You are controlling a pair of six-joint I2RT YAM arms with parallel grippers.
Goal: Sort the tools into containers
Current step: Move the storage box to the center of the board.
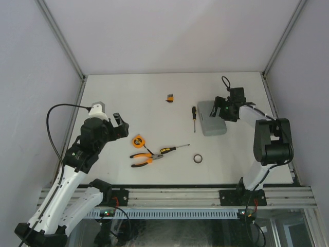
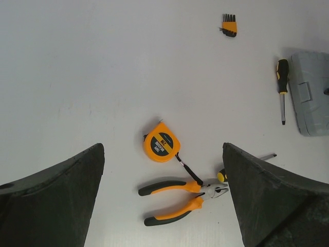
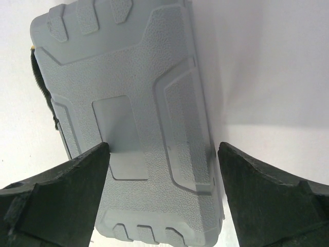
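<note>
Right pincer (image 3: 162, 149), wide and empty, straddles shut case (image 3: 128, 77), likely to open it; left pincer (image 1: 121, 125) wide, empty, high up, left of tape measure (image 2: 162, 144).

The tool case (image 3: 139, 118) is showing grey moulded plastic, matt, with a fine pebbled grain. The tabletop (image 2: 77, 77) is looking smooth, white and matt. The pliers (image 2: 198, 189) are showing orange-and-black plastic grips and a bare metal nose; at their twelve o'clock the tape measure (image 2: 162, 142) is showing a smooth orange plastic shell. The fingers (image 3: 56, 195) of the right end effector (image 3: 163, 149) are looking matt black, faintly rough.
</note>
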